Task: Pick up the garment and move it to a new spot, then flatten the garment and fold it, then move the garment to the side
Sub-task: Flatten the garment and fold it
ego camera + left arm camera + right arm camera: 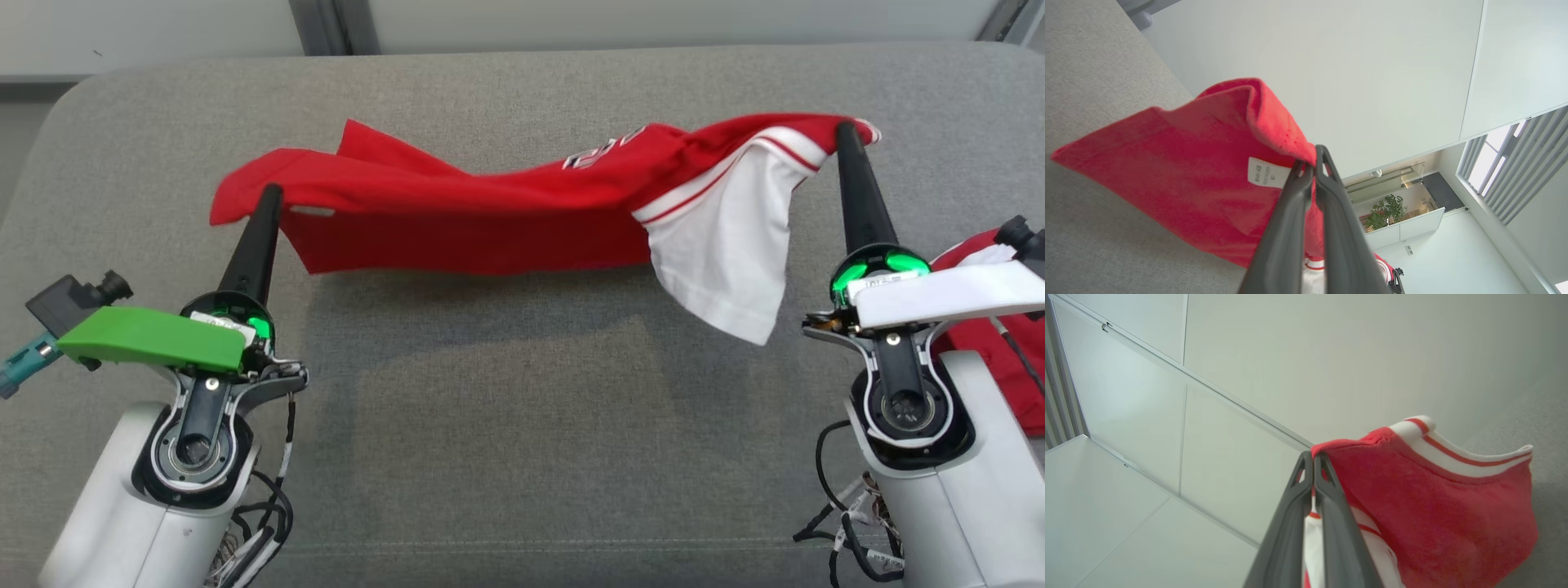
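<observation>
The garment [490, 216] is a red jersey with white striped sleeves, stretched in the air between both grippers above the grey cushion [506, 425]. My left gripper [269, 196] is shut on its red left end, where a small white label [1263, 172] shows beside the fingers. At the right end my right gripper [845, 131] is shut on the red cloth beside the striped white trim [1457, 457]. A white sleeve [727, 253] hangs down from that end. In the wrist views each gripper [1312, 157] [1312, 457] pinches red cloth at its tips.
Another red and white piece of cloth [996, 343] lies at the cushion's right edge, behind my right arm. The cushion's far edge meets a pale wall [571, 24]. Open grey surface spreads in front of the hanging garment.
</observation>
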